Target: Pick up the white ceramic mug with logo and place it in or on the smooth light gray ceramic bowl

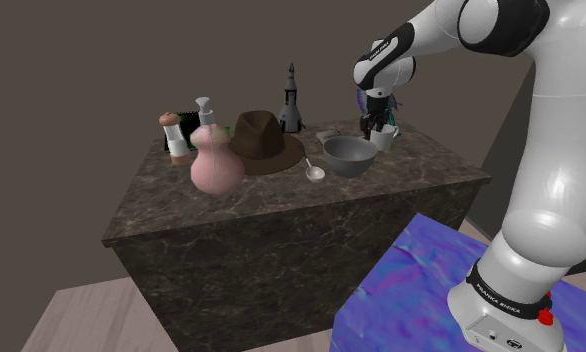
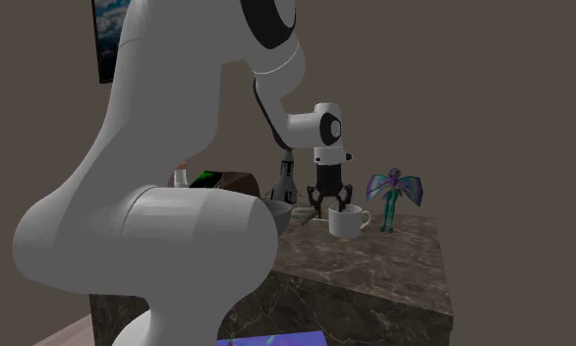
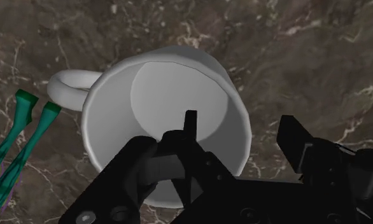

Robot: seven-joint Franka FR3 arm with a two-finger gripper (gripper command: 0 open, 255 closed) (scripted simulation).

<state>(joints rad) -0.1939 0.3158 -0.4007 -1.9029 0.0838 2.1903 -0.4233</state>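
A plain white mug (image 1: pixel 385 138) (image 2: pixel 348 223) stands upright on the dark marble counter (image 1: pixel 281 200), near its back corner at the shoulder view's right. My black gripper (image 1: pixel 373 126) (image 2: pixel 331 204) (image 3: pixel 242 130) points down onto it and is open. One finger (image 3: pixel 190 127) hangs inside the mug (image 3: pixel 166 89), the other (image 3: pixel 295 137) outside its wall, opposite the handle. Neither finger presses the wall. The grey bowl (image 1: pixel 349 156) sits just beside the mug, toward the shoulder view's left.
On the counter stand a brown hat (image 1: pixel 263 140), a pink vase (image 1: pixel 217 165), a rocket model (image 1: pixel 291 100), a spray bottle (image 1: pixel 205 112), a shaker (image 1: pixel 176 138) and a spoon (image 1: pixel 315 172). A winged figurine (image 2: pixel 392 197) (image 3: pixel 20 137) stands close behind the mug's handle.
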